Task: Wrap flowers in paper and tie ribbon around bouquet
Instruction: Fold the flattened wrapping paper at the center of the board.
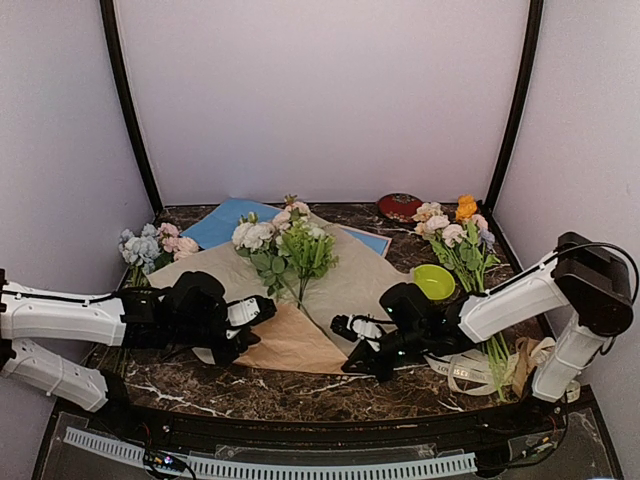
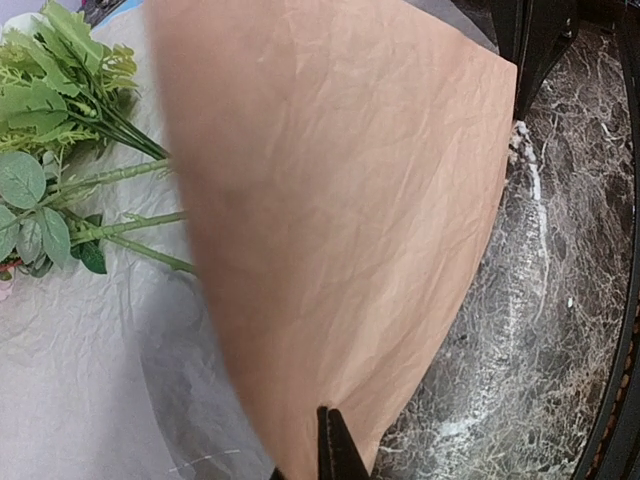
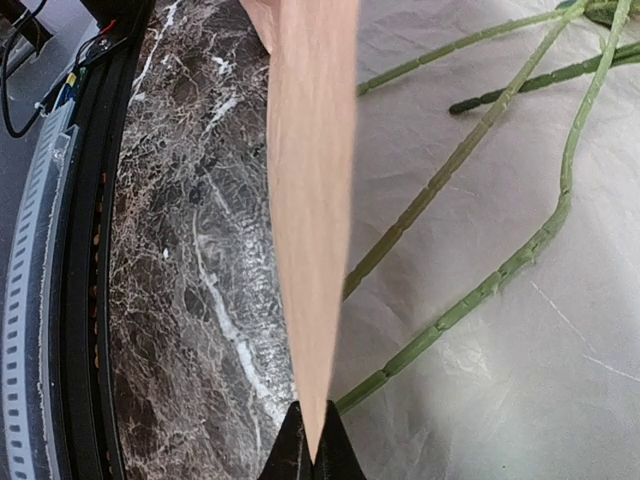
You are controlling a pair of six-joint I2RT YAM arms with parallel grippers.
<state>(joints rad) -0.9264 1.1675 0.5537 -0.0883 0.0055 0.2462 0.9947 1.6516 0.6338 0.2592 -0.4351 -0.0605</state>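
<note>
Clearly: left tool (image 2: 330, 445), right tool (image 3: 312, 445) both clamp paper (image 2: 340, 200); flowers (image 1: 285, 240) beyond.

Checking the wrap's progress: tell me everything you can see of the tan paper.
The paper is a large creased sheet lying on the marble table, pale beige side up, over a blue sheet. The flowers lie on it. Its near corner is folded over, showing peach-brown, pinched by the left fingers and right fingers.

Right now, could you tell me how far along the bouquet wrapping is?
Done: the flowers lie on the spread paper. In hand: the left fingers and right fingers pinch its near edge, folded up toward the stems. Left: closing the cone and tying the ribbon, lying untouched at the right.
</note>
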